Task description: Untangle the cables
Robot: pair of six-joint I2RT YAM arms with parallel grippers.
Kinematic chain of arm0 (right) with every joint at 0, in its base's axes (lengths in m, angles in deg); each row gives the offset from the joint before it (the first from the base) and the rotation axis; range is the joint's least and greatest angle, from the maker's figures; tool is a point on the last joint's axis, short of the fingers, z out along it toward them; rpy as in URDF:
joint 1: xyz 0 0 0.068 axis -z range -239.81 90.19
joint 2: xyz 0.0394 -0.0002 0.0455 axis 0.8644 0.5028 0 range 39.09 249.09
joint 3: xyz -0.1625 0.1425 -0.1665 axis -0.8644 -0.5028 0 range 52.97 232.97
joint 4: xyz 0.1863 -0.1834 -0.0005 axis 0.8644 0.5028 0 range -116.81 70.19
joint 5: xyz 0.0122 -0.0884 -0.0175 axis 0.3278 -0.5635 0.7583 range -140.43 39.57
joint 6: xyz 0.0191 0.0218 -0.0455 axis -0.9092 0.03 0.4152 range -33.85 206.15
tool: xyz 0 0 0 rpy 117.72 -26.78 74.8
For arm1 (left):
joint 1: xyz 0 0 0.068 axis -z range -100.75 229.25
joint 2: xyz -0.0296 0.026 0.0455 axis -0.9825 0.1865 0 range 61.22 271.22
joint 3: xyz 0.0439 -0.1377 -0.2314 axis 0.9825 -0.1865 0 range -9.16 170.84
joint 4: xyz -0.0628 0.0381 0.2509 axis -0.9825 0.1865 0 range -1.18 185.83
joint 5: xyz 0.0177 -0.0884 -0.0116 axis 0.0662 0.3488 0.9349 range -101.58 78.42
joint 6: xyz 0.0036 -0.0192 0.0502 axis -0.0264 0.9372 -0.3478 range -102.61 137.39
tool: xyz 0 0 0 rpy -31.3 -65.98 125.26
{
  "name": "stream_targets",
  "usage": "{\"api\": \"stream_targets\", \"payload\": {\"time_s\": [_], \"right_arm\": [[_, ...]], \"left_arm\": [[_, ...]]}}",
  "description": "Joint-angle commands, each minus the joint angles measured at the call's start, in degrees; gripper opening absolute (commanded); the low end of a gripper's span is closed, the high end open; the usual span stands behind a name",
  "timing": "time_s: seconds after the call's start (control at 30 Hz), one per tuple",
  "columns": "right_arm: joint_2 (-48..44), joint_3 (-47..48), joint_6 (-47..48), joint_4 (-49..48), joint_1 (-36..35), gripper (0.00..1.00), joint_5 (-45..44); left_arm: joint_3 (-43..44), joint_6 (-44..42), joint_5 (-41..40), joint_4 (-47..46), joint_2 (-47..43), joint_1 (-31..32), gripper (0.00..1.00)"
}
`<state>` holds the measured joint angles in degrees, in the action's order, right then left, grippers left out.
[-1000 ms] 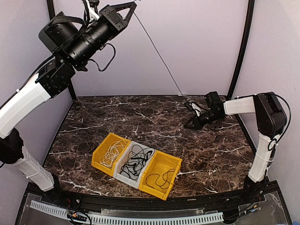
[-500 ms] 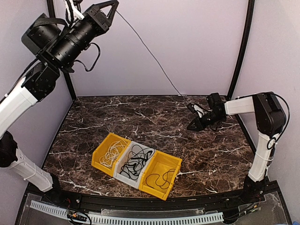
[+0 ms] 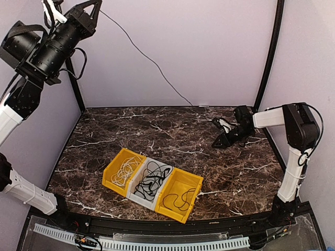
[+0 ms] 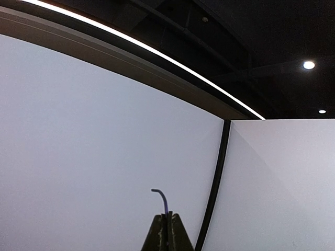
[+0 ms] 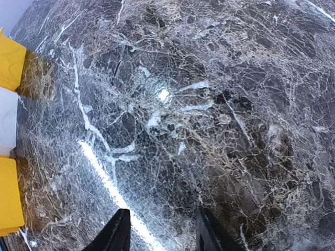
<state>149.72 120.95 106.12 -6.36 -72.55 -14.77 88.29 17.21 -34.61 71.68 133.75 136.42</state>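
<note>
Overhead, left fingers (image 4: 157, 238) pinch one black cable (image 4: 165, 204); right fingers (image 5: 118, 232) stand parted, holding nothing.

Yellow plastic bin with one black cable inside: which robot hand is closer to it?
Right. The right gripper is low over the marble table, behind and right of the yellow bin. The left gripper is high up at far left, pinching a thin black cable.

Glossy veined marble-look table (image 3: 131, 130) (glare streaks), smooth yellow plastic bins (image 3: 194, 196), matt cable (image 3: 157, 70).
</note>
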Motion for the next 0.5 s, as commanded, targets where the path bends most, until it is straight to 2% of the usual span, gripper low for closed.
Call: {"api": "stream_targets", "payload": {"time_s": [0.0, 0.27, 0.3, 0.47], "right_arm": [[-1.46, -1.86, 3.62, 2.44, 0.83, 0.47, -0.42], [-3.62, -4.98, 4.17, 2.30, 2.38, 0.46, -2.00], [-3.66, -5.04, 4.05, 2.34, 2.81, 0.44, -1.65], [-4.81, -4.48, 6.05, 5.68, 5.63, 0.21, 1.12]], "left_arm": [[0.38, -10.45, -8.25, -3.15, -4.29, 0.28, 0.00], [-4.71, -21.36, -16.00, -8.33, -5.36, 0.25, 0.00], [-4.94, -22.32, -16.62, -8.82, -5.36, 0.23, 0.00], [-7.92, -27.92, -21.51, -10.78, -5.55, 0.17, 0.00]]}}
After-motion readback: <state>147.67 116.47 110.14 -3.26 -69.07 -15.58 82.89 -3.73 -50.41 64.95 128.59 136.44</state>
